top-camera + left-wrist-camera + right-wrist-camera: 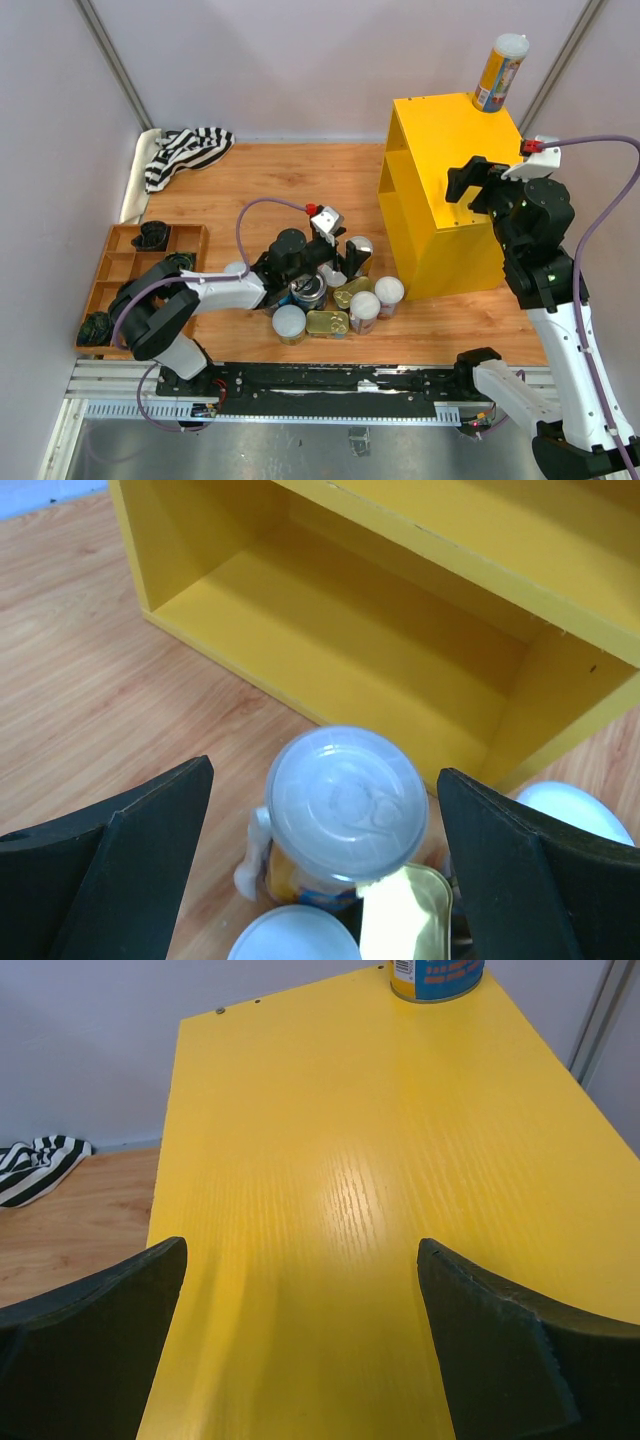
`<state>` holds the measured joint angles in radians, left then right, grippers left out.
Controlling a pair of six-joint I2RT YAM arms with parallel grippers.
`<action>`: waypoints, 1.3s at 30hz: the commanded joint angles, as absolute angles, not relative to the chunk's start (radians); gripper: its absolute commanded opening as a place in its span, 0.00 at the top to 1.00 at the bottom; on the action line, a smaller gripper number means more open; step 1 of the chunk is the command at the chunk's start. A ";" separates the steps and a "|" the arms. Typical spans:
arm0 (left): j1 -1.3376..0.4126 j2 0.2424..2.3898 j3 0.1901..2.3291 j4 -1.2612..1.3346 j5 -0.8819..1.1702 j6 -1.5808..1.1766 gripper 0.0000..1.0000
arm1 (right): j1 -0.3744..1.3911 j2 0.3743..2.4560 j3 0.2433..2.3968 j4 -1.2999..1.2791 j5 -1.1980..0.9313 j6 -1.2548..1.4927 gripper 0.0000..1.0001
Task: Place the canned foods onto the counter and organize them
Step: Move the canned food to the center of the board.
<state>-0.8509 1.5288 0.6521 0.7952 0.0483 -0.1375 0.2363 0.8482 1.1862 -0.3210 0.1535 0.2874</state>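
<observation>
Cans (364, 305) are mostly bunched up on the wooden tabletop (300, 180), just left of the yellow cabinet (455, 250) and in front of its open shelves. One tall can (499, 72) with a white lid is already on the cabinet's top, at the far right corner (orange-and-blue label, as far as I can tell).

The left end effector (325, 780) hangs over the bunch with its fingers spread wide, one on each side of a clear-lidded can (345, 805). There's a gap on both sides, so it isn't pinching anything. A gold tin (400, 910) sits right against that can, and white lids poke in at the bottom and right edges of the wrist view.

The right end effector (302, 1250) is up over the cabinet's top, also spread wide, with only bare yellow board between the fingers.

Over on the left there's a wooden tray (120, 265) with dark lumps (155, 235) in it, and a striped cloth (185, 150) lies in the far left corner.
</observation>
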 commanded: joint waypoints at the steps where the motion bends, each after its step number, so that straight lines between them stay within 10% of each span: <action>1: -0.865 1.578 0.701 0.841 0.009 -0.142 0.00 | 0.249 0.839 1.178 -0.318 0.179 0.260 0.02; 11: -0.871 1.649 0.706 0.819 0.017 -0.149 0.01 | 0.249 0.841 1.173 -0.317 0.200 0.237 0.02; 29: -0.699 1.703 0.769 0.768 0.436 0.121 0.33 | 0.250 0.841 1.111 -0.222 0.134 0.222 0.02; 39: -0.634 1.807 0.974 0.511 0.681 0.331 0.28 | 0.249 0.835 1.098 -0.198 0.092 0.203 0.02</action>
<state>-0.6426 1.7721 0.8989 0.6506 0.6128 0.1699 0.2363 0.8474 1.1069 -0.2348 0.1169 0.2295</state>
